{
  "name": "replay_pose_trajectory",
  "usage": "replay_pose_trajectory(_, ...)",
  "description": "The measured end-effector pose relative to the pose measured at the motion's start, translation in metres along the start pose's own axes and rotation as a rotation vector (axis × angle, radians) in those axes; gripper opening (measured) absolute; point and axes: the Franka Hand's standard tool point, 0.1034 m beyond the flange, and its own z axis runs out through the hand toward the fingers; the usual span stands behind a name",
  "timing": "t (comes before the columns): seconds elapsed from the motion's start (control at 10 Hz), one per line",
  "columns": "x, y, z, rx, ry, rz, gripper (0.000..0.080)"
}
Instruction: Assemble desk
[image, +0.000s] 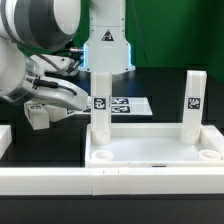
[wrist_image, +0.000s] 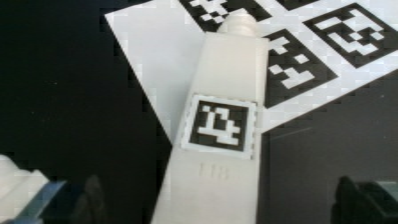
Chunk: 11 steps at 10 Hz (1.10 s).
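Black table. Pincer stands apart around flat-lying square white plastic leg; grasp step, probably. Next: close squarely, screw into white rimmed tabletop.

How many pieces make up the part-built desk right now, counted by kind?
Tabletop: 1
Legs standing in it: 2, the leg at the exterior view's left and the leg at the exterior view's right
Total: 3
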Motion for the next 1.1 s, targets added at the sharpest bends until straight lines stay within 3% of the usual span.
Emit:
replay_pose_trajectory(0.1, -0.0001, 0.0013, 0.0002, -0.001, -0.001, 0.002, 0.0525)
replay_pose_trajectory(0.3, -0.0008, 0.0007, -0.0002, 0.001, -0.003, 0.001, 0.0255)
replay_pose_trajectory(0.4, -0.0007, 0.0004, -0.0002, 0.001, -0.003, 0.0, 0.0079)
replay_pose_trajectory(0.5, -0.0007, 0.0002, -0.0003, 0.001, -0.003, -0.001, 0.0079)
replay_pose_trajectory(0.6, -0.0008, 0.0, -0.0005, 0.001, -0.003, -0.001, 0.0025)
replay_pose_trajectory(1.1, -0.0008, -0.001, -0.0039, 0.002, 0.006, -0.004, 0.0001)
